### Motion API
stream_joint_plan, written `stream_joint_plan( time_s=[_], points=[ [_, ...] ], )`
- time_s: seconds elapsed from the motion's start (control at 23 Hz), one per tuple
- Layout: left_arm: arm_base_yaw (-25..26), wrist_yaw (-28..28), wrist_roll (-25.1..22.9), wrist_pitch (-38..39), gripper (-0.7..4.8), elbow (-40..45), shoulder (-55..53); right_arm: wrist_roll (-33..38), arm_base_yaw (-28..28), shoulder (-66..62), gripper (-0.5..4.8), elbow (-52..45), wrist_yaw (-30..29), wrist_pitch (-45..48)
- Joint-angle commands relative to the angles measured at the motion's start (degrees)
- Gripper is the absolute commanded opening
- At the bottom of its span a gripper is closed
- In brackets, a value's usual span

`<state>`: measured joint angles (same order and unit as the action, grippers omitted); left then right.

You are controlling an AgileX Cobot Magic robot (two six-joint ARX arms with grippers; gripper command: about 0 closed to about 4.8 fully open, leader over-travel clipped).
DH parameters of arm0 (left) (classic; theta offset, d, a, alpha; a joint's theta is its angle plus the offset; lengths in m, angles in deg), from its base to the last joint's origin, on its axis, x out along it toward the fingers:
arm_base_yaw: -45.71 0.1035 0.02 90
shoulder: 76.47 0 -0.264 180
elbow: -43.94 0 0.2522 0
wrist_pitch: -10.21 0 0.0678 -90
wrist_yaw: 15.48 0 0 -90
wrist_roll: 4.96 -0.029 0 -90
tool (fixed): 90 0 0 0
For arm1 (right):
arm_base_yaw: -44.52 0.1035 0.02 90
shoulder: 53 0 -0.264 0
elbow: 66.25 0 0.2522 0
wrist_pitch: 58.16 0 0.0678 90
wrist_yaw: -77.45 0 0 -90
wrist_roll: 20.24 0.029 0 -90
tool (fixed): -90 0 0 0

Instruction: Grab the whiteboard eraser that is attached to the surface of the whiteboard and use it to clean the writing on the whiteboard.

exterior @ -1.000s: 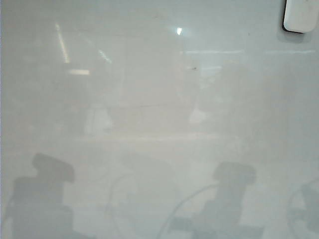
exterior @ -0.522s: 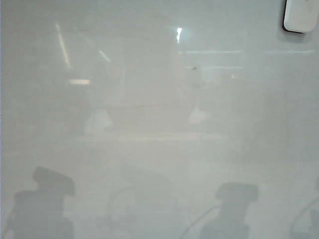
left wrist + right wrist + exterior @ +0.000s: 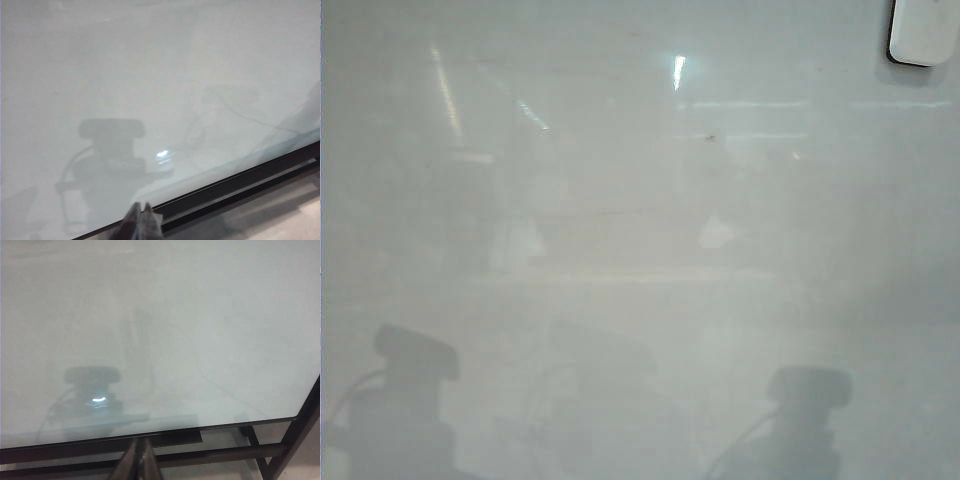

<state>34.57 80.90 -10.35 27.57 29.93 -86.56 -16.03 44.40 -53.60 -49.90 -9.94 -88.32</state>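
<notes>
both the left end effector (image 3: 142, 218) and right end effector (image 3: 140, 456) are fully closed, empty, near the whiteboard (image 3: 620, 250) edge.

The whiteboard (image 3: 620, 250) looks glossy and smooth (mirror-like reflections); its eraser (image 3: 923, 30) glossy plastic.

1. The whiteboard (image 3: 620, 250) is a glossy pale grey-white, mottled with faint grey shadows and a few bright white glints.
2. The eraser (image 3: 923, 30) is plain white with a thin black edge along its lower side.
3. A tiny dark speck (image 3: 711, 137) marks the board.
4. The board's frame (image 3: 210, 437) is black.
5. The left gripper (image 3: 141, 222) and the right gripper (image 3: 140, 460) show dark grey fingertips.
</notes>
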Motion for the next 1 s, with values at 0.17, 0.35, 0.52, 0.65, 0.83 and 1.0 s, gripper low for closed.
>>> stream_joint_plan(
  time_s=[0.17, 0.35, 0.52, 0.65, 0.83, 1.0],
  points=[
    [-0.04, -0.13, -0.17, -1.03, -0.05, -0.26, -0.11, -0.17, 0.04, 0.07, -0.06, -0.22, 0.26, 0.15],
    [-0.02, -0.13, -0.2, -0.28, -0.05, -0.26, 1.29, -0.17, 0.42, 0.59, -0.06, -0.31, 0.35, 0.74],
    [1.44, 0.63, -0.17, 0.28, -0.05, -0.26, 4.87, -0.17, 2.54, 0.59, -0.05, -0.42, 0.46, 0.87],
    [6.4, 1.36, -0.17, 0.42, -0.05, -0.26, 8.52, -0.17, 5.4, 0.59, -0.06, -0.52, 0.26, 1.27],
    [11.19, 1.18, -0.17, 0.2, -0.05, -0.26, 9.66, -0.17, 6.67, 0.59, -0.05, -1.2, 0.24, 3.45],
    [12.63, 1.22, -0.17, 0.48, -0.05, -0.26, 9.66, -0.17, 7.65, 0.59, -0.06, -1.2, 0.22, 3.41]
  ],
)
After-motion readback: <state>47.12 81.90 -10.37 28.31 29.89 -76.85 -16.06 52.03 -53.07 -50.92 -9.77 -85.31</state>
